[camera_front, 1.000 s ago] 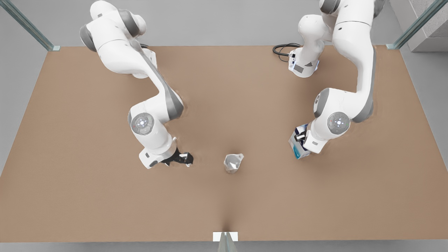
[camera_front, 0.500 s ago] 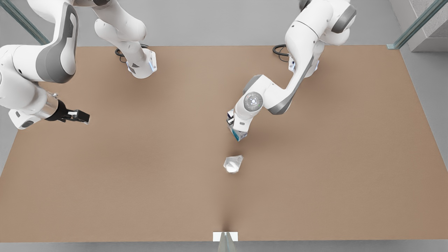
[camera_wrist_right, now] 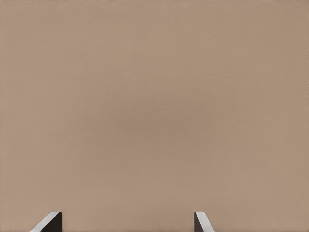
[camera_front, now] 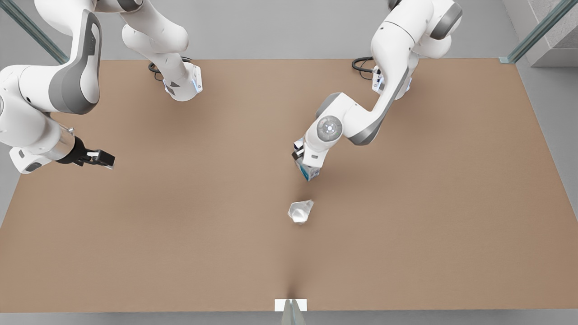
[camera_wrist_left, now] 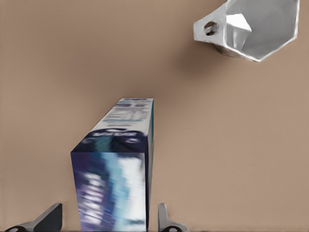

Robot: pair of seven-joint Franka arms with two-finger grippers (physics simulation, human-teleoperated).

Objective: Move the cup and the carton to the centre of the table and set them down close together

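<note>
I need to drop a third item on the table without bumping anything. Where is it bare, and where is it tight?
Bare: the table on the front view's right, and the stretch between the cup and the open right end effector. Tight: the centre, where the left end effector, open around the carton, stands close to the cup.

A plain grey floor (camera_front: 280,31) surrounds the brown worktop (camera_front: 180,248). Pale glass-green metal posts (camera_front: 31,31) slant at the far corners; a rough grey block (camera_front: 557,36) sits beside one.

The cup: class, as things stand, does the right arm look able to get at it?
Probably yes: bare table lies between the open right gripper and the cup, with the carton beyond it.
</note>
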